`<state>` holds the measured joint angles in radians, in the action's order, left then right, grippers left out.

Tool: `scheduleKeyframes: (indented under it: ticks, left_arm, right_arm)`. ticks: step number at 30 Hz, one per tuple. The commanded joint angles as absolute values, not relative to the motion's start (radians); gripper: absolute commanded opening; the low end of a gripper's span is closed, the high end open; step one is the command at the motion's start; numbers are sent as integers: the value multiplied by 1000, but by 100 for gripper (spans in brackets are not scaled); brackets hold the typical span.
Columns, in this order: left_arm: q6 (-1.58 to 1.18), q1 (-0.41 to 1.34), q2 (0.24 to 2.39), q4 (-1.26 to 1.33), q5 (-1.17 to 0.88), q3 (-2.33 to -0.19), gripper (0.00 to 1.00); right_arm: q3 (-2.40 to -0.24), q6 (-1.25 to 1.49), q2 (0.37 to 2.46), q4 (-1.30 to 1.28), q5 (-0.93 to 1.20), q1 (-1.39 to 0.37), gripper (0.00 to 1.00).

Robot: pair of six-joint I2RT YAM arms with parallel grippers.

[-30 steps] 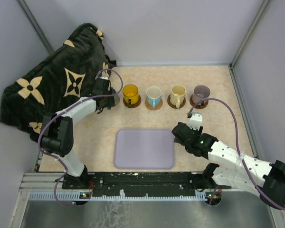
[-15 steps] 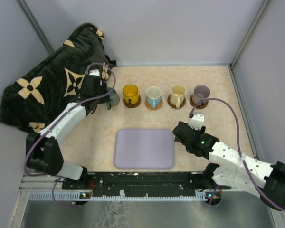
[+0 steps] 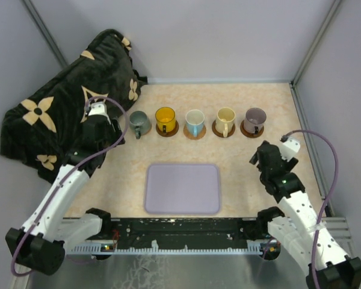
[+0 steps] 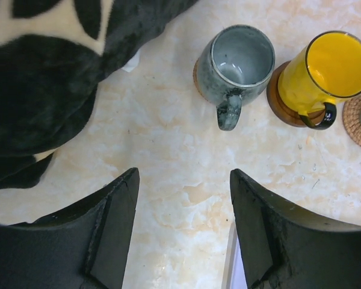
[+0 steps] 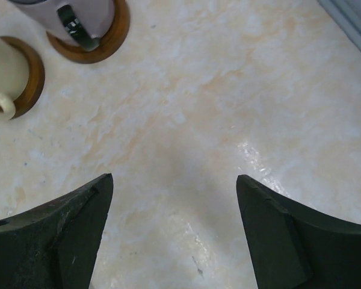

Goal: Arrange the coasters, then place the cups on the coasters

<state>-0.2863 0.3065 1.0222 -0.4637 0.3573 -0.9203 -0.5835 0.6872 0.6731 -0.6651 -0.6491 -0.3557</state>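
Observation:
Five cups stand in a row at the back, each on a round wooden coaster: grey-green, yellow, white with a blue handle, cream and purple-grey. My left gripper is open and empty, a little short and left of the grey-green cup. A brown coaster edge shows under that cup, and the yellow cup stands beside it. My right gripper is open over bare table, nearer than the purple-grey cup on its coaster.
A black blanket with tan flowers lies heaped at the back left, close to my left arm. A lavender tray lies in the middle near the front. Grey walls enclose the table, and a metal rail runs along its near edge.
My left gripper has let go of the grey-green cup and drawn back to the left. My right arm has swung right, away from the tray. Both sets of jaws have widened.

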Motion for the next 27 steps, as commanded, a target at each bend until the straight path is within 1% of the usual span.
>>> scheduleKeyframes:
  ticks: [1,9,11,14,21,27]
  left_arm:
    - [-272,301,898,-549,395,-908,68]
    - [-265,300,651,-647,431,-895,71]
    - [-244,300,598,-661,443,-884,74]
    - [-240,300,538,-690,445,-876,76]
    - [-255,301,447,-715,467,-899,78]
    - [-269,301,421,-705,480,-899,81]
  right_arm:
    - [-629,604,630,-625,-587,-225,85]
    - [-679,662,487,-682,-716,-202,89]
    - [-687,665,448,-691,-738,-202,91]
    - [-691,655,392,-696,-754,-202,98]
    - [-719,645,344,-742,-780,-201,99]
    - [-718,646,328,-745,-777,-202,99]
